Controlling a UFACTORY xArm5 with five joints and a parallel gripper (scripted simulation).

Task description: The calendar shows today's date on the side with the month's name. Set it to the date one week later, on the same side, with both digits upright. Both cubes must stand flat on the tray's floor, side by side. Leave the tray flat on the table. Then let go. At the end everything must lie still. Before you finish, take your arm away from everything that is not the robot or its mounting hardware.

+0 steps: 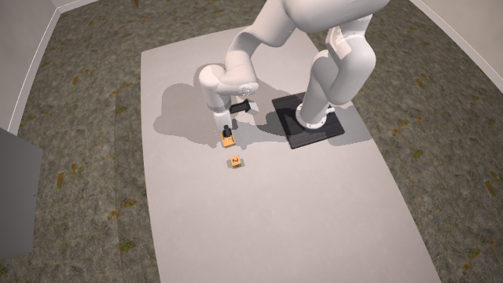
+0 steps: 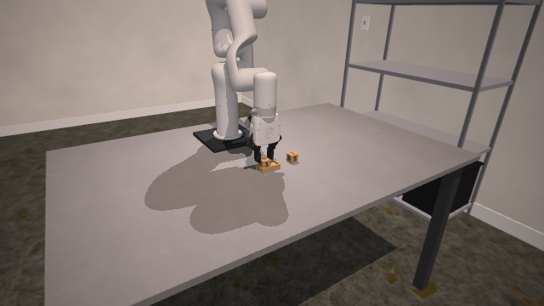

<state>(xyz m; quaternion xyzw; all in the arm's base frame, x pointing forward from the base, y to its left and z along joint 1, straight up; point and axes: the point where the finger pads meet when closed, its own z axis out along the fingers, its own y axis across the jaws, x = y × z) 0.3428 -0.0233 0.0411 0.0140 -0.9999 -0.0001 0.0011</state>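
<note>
A small orange tray (image 2: 269, 167) lies flat on the table near the robot's base; it also shows in the top view (image 1: 229, 140). One orange cube (image 2: 265, 161) stands in the tray and shows a 1 on its front side. My gripper (image 2: 264, 156) points straight down over the tray, half open, with one finger on each side of this cube; in the top view the gripper (image 1: 226, 131) hides the cube. A second orange cube (image 2: 291, 157) (image 1: 235, 161) stands on the table outside the tray, showing a 5 on its side and a 2 on top.
The robot's black base plate (image 1: 308, 119) is just behind the tray. A metal shelf rack (image 2: 429, 72) stands beside the table's far right edge.
</note>
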